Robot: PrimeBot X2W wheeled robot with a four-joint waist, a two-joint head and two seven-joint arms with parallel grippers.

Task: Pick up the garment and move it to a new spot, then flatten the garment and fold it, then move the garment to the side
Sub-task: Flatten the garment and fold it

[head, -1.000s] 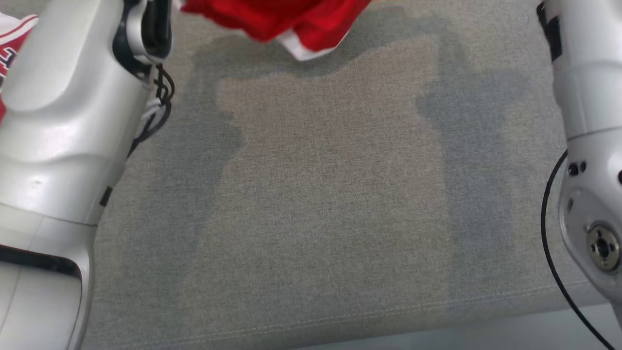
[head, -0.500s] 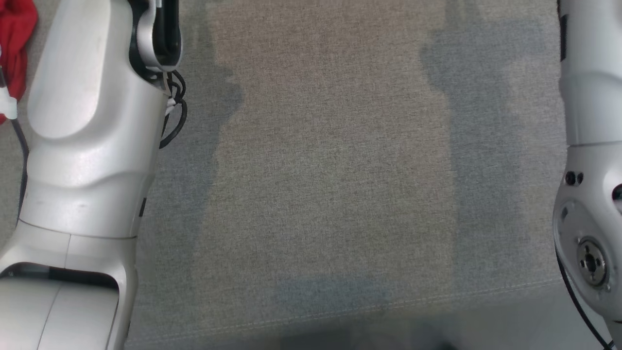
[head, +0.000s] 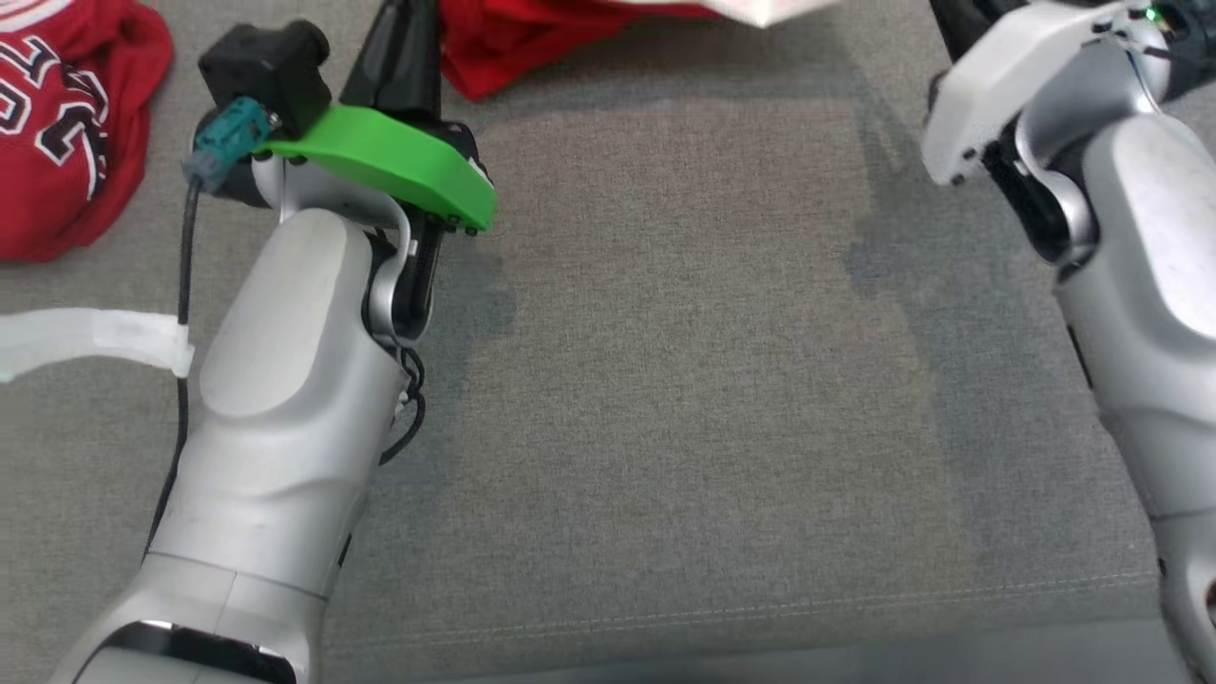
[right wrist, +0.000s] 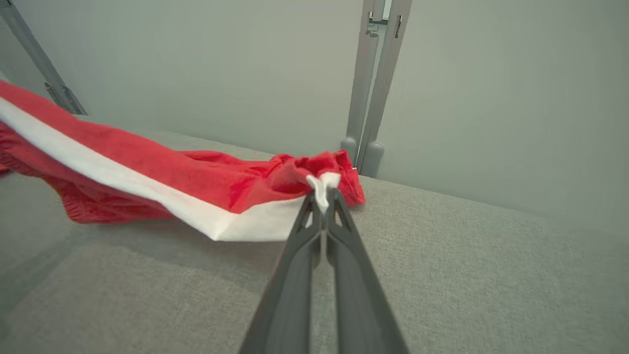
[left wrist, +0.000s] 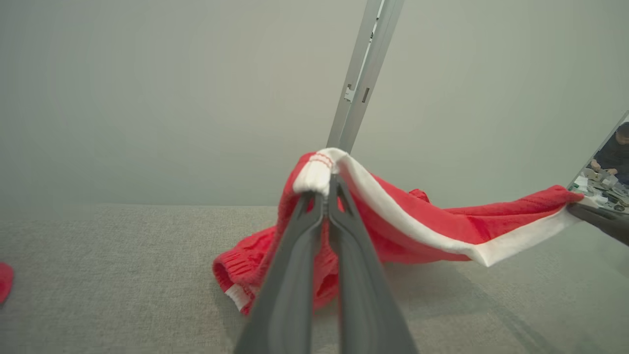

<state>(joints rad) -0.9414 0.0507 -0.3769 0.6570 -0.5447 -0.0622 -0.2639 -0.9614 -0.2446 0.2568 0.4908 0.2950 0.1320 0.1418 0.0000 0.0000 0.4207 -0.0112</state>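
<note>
Both left tool (left wrist: 327,189) and right tool (right wrist: 322,194) clamp the garment (left wrist: 417,216): I judge this mid-carry.
Next: spread it flat, toward six o'clock on the tabletop (head: 665,380).

Garments: two, a red-and-white garment (left wrist: 417,216) and a numbered red jersey (head: 57,142)
Grippers: two, left gripper (left wrist: 325,191) and right gripper (right wrist: 322,194)
Dark fingers (left wrist: 295,275): four
Arms: two, left arm (head: 275,427) and right arm (head: 1149,285)
Grey cloth surface (head: 684,380): one
Person (left wrist: 612,152): one

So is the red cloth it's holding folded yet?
Not folded: the red garment hangs stretched between the left gripper and right gripper, with its lower part sagging and bunched.
</note>
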